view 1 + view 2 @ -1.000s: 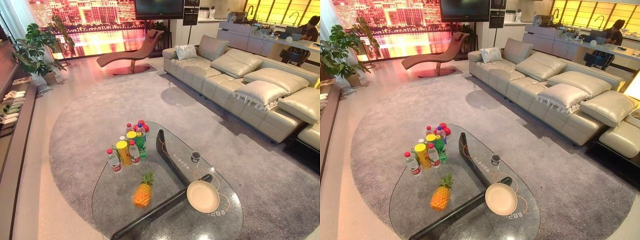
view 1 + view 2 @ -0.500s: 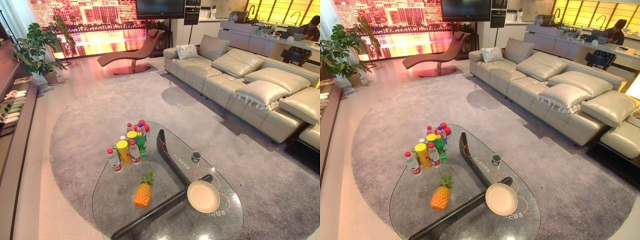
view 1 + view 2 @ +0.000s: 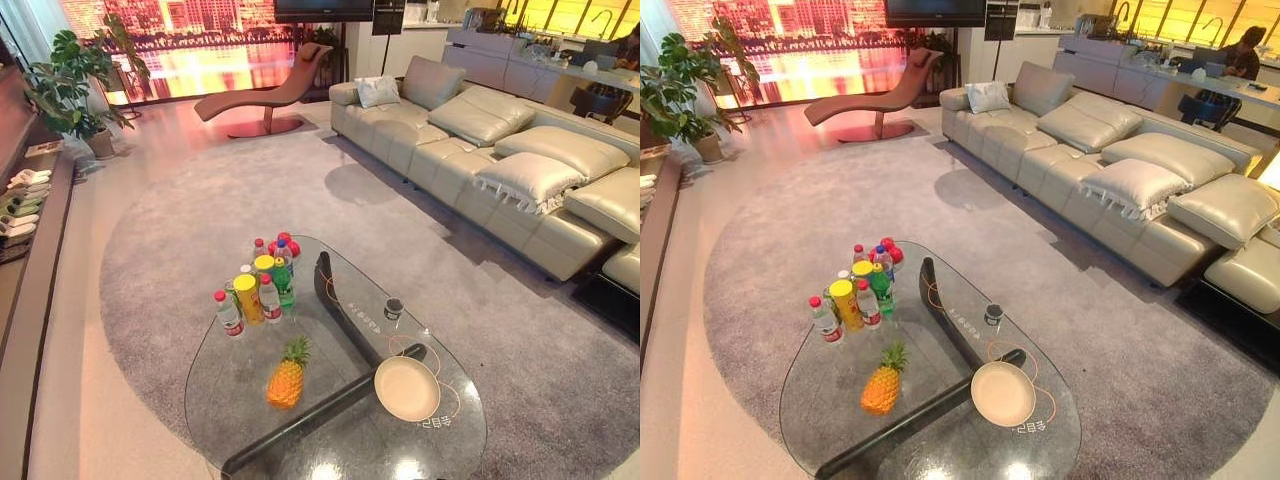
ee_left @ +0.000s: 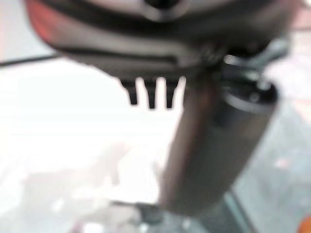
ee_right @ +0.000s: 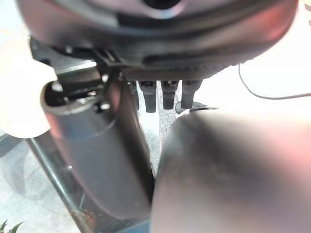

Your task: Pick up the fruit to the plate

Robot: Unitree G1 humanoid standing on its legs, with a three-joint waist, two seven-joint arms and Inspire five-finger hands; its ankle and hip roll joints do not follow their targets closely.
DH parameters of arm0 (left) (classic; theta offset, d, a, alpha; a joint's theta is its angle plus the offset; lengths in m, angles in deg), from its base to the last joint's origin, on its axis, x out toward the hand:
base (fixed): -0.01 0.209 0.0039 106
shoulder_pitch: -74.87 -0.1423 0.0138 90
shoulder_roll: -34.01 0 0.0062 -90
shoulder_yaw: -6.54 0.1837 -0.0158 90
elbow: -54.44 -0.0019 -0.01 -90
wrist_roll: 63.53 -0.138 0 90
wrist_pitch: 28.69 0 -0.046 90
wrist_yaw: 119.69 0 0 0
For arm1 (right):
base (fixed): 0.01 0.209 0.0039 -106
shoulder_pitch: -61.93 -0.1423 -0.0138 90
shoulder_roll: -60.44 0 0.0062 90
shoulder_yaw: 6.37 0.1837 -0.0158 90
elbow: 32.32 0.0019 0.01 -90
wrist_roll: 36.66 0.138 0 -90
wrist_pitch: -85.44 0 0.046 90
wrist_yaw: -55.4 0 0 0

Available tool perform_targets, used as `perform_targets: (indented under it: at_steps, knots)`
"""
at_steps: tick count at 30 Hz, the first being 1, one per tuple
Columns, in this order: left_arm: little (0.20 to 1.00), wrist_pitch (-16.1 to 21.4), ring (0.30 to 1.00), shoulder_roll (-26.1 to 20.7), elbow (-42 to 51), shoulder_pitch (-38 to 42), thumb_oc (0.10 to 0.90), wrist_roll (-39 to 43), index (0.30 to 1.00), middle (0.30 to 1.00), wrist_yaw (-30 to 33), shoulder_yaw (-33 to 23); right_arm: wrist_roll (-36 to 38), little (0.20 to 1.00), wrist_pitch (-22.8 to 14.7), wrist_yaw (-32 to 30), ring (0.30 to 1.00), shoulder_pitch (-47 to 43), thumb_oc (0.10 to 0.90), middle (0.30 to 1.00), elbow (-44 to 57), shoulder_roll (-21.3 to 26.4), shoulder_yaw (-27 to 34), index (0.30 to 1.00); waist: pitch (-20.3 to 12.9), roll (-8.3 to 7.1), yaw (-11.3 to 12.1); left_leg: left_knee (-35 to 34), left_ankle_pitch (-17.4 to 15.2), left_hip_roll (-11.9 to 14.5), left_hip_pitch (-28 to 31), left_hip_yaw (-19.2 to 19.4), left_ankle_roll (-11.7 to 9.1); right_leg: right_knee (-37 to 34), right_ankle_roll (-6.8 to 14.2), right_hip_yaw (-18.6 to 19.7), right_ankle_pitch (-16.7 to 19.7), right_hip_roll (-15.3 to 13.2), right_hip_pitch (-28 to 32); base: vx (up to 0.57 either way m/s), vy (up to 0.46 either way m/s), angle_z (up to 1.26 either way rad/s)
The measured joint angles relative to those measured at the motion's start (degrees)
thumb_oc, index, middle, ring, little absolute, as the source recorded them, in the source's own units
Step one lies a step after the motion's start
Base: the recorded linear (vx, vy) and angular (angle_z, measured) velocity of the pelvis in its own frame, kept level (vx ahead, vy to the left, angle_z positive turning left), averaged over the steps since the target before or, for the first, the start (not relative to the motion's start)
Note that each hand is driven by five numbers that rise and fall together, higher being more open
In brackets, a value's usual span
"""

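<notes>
A glass table (image 3: 240, 400) with a rounded edge stands on a grey rug (image 3: 180, 220). The pineapple (image 3: 287, 375) lies on its side near the table's middle, apart from everything else, with bare glass all round it. The plate (image 3: 406, 388) lies to its right near the table's right edge, empty. Between the two, under the glass, runs the table's dark base (image 3: 330, 400); nothing on top of the glass stands between them. A cluster of bottles (image 3: 258, 288) and a yellow can (image 3: 247, 300) stands beyond the pineapple, towards the far left rim. A small dark cup (image 3: 393, 309) sits beyond the plate. A sofa (image 3: 500, 160) runs along the right, well apart from the table.

The left hand (image 4: 151, 94) shows in its wrist view with short fingertips pointing straight, holding nothing. The right hand (image 5: 163, 97) shows likewise in its own view, fingers straight and empty, above the table's edge.
</notes>
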Motion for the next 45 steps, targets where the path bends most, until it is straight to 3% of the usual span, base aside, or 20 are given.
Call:
perform_targets:
  at_steps: [10, 15, 22, 30, 31, 35, 36, 38, 40, 42, 45]
  knots:
    - [0.9, 11.15, 0.9, -0.02, 7.59, 1.58, 0.8, 0.32, 0.9, 0.9, 4.77, 1.01, 0.02, 0.9, 0.0, -0.47, 0.9, -2.83, 0.8, 0.9, 0.55, 1.69, -0.09, 0.9, 4.66, 2.3, -0.01, 0.12, 0.69, -0.27, -2.44, -0.17, -0.95, 0.58, 0.12, 0.06, 0.15, 0.27, -2.56, -0.09, 0.039, -0.01]
    - [0.9, 13.64, 0.9, -0.02, 15.12, 4.88, 0.8, 1.33, 0.9, 0.9, 6.04, 3.02, 0.02, 0.9, -0.22, -2.57, 0.9, -5.06, 0.8, 0.9, 1.26, 1.92, -0.24, 0.9, 8.79, 3.39, 0.0, 0.98, 0.93, -0.14, -4.44, -0.6, -1.14, 1.21, 0.03, 0.0, 0.25, 0.55, -4.32, -0.1, 0.029, 0.04]
    - [0.9, 16.41, 0.9, -0.04, 23.96, 6.54, 0.8, 1.42, 0.9, 0.9, 7.12, 5.08, 0.03, 0.9, -2.63, -5.84, 0.9, -5.31, 0.8, 0.9, 3.98, 2.2, -0.49, 0.9, 12.43, 3.64, 0.02, 1.11, 1.45, 0.0, -6.26, -0.75, -1.92, 2.04, 0.02, -0.01, 0.24, 0.67, -6.45, -0.05, 0.013, 0.0]
    - [0.9, 16.29, 0.9, -3.16, 38.36, 7.18, 0.8, 4.79, 0.9, 0.9, 6.87, 7.54, 0.07, 0.9, -3.86, -9.22, 0.9, -6.9, 0.8, 0.9, 6.57, 3.61, -1.11, 0.9, 17.69, 3.03, 0.11, 2.53, 1.59, 0.07, -8.44, -0.82, -2.09, 4.07, 0.13, 0.08, 0.12, 0.69, -9.02, -0.05, -0.014, 0.0]
    - [0.9, 14.83, 0.9, -4.42, 42.33, 8.13, 0.8, 6.42, 0.9, 0.9, 6.86, 7.67, 0.09, 0.9, -4.42, -9.73, 0.9, -7.02, 0.8, 0.9, 7.67, 3.73, -1.56, 0.9, 18.37, 2.86, 0.12, 3.49, 1.58, 0.14, -10.12, -0.86, -2.11, 5.61, 0.04, -0.02, -0.53, 0.67, -10.75, -0.03, -0.015, 0.06]
    - [0.9, 14.69, 0.9, -4.92, 43.51, 8.7, 0.8, 6.63, 0.9, 0.9, 6.85, 7.68, 0.12, 0.9, -4.61, -9.95, 0.9, -7.31, 0.8, 0.9, 7.87, 3.75, -1.59, 0.9, 18.85, 2.81, 0.2, 3.91, 1.58, 0.15, -10.71, -1.02, -2.11, 6.21, 0.02, -0.01, -0.66, 0.67, -11.39, -0.01, -0.003, 0.02]
    - [0.9, 13.19, 0.9, -7.79, 48.27, 12.49, 0.8, 8.34, 0.9, 0.9, 6.84, 7.68, 0.26, 0.9, -5.01, -10.8, 0.9, -9.77, 0.8, 0.9, 8.16, 3.78, -2.03, 0.9, 22.2, 2.47, 0.32, 5.66, 1.61, 0.02, -12.19, -1.26, -2.05, 10.19, 0.03, 0.12, -1.76, 0.31, -13.95, -0.08, -0.023, 0.01]
    - [0.9, 12.06, 0.9, -8.12, 50.04, 13.67, 0.8, 9.14, 0.9, 0.9, 6.87, 7.49, 0.75, 0.9, -4.99, -11.27, 0.9, -9.88, 0.8, 0.9, 9.58, 4.03, -2.35, 0.9, 23.06, 2.28, 0.3, 6.32, 1.6, -0.19, -12.61, -1.34, -2.06, 12.63, 0.1, 0.21, -2.94, -0.05, -15.33, -0.09, -0.027, 0.02]
    - [0.9, 9.99, 0.9, -9.69, 57.65, 13.69, 0.8, 11.23, 0.9, 0.9, 7.16, 7.61, 2.16, 0.9, -5.31, -11.61, 0.9, -10.1, 0.8, 0.9, 12.52, 5.11, -3.62, 0.9, 23.92, 2.07, 0.46, 8.43, 1.44, -0.33, -16.27, -1.55, -2.21, 17.17, -0.32, 0.17, -4.63, -0.51, -19.85, -0.06, -0.014, 0.05]
    - [0.9, 8.07, 0.9, -12.63, 63.31, 16.9, 0.8, 11.24, 0.9, 0.9, 6.52, 10.18, 3.57, 0.9, -5.37, -13.56, 0.9, -11.38, 0.8, 0.9, 14.56, 7.21, -3.6, 0.9, 26.93, 1.35, 1.85, 10.42, 1.8, -0.39, -19.38, -1.54, -2.08, 23.67, -0.79, 0.76, -6.27, -0.94, -24.91, -0.04, -0.024, -0.03]
    - [0.9, 5.56, 0.9, -12.45, 63.93, 17.42, 0.8, 11.28, 0.9, 0.9, 6.59, 10.03, 4.77, 0.9, -5.17, -14.36, 0.9, -11.42, 0.8, 0.9, 16.5, 7.57, -3.58, 0.9, 27.1, 1.01, 1.73, 11.21, 1.85, -0.5, -20.91, -1.41, -2.06, 27.63, -1.39, 1.32, -7.8, -1.24, -28.11, -0.01, -0.014, -0.02]
